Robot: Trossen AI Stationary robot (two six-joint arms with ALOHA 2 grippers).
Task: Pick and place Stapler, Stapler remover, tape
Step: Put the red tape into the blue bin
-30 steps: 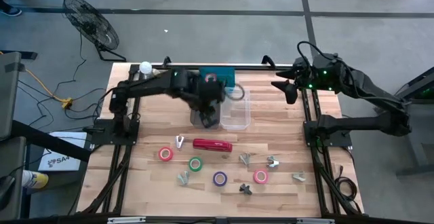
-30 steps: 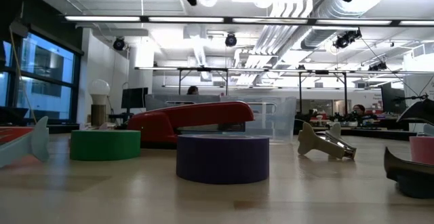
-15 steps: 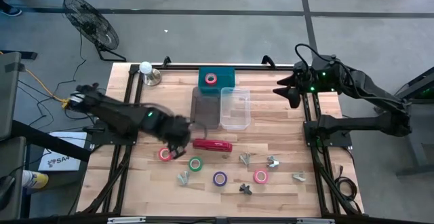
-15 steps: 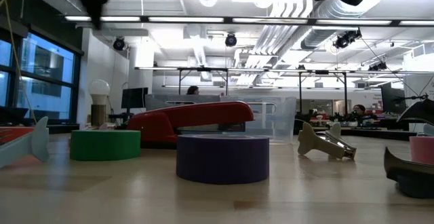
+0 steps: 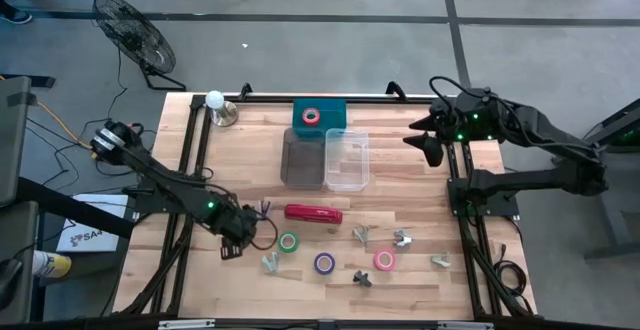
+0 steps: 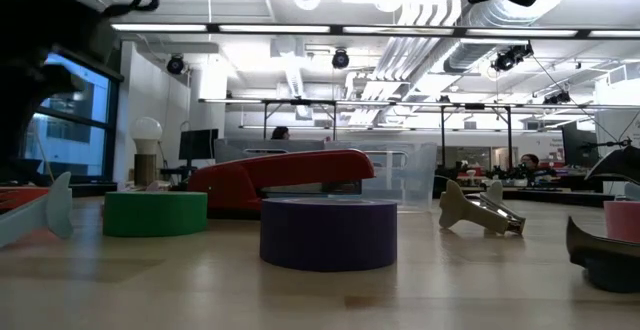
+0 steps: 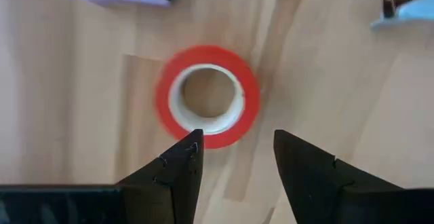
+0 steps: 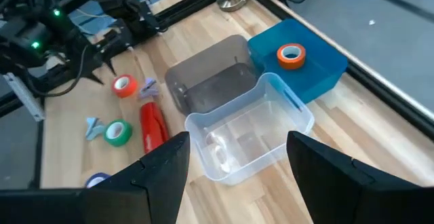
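Observation:
My left gripper (image 7: 234, 153) is open and hovers over a red tape roll (image 7: 207, 95) that lies flat on the table near its left side. In the high view the left gripper (image 5: 236, 234) hides that roll. The red stapler (image 5: 313, 213) lies flat just to the right, also visible in the low view (image 6: 280, 175). Green (image 5: 288, 241), purple (image 5: 324, 263) and pink (image 5: 384, 260) tape rolls lie nearer the front edge. Several staple removers, one of them (image 5: 362, 234), lie scattered among them. My right gripper (image 5: 430, 140) waits open, raised at the table's far right.
A grey bin (image 5: 303, 160) and a clear bin (image 5: 347, 160) stand side by side at the far middle. Behind them a teal box (image 5: 330, 120) carries another red roll (image 5: 311, 116). A bulb on a stand (image 5: 215, 105) is at the far left corner.
My left arm has swung from above the bins at the far middle toward the table's left and near side. It has come down over the red tape roll. The things on the table have stayed in place.

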